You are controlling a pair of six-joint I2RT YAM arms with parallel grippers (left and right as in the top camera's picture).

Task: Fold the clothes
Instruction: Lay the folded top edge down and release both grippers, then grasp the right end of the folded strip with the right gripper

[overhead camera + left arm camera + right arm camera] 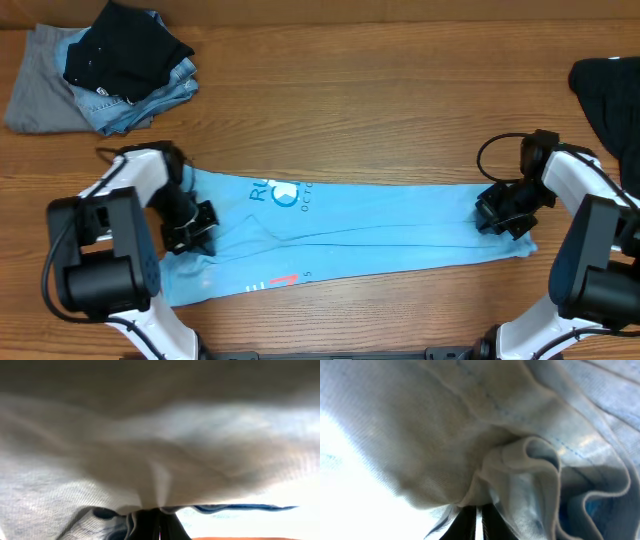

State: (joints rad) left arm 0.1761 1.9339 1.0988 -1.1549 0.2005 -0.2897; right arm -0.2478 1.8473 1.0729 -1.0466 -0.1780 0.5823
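Garment: light blue T-shirt (pixel 350 228) lies as a long band at table centre, stretched from 9 to 3 o'clock.
Left gripper (pixel 192 228): clamped on its 9 o'clock end.
Right gripper (pixel 503 212): clamped on its 3 o'clock end.
Stack: folded clothes (pixel 100 70) at 10 o'clock.

Work surface: one table (pixel 400 120), brown wood grain, with seams running left to right. It fills the overhead view to every edge. The finish has a mild sheen. Lighting is even and diffuse, and shadows on the wood are short and soft. Both wrist views are blown out to white in patches. A thin orange-brown strip of tabletop shows along the left wrist view's bottom edge.
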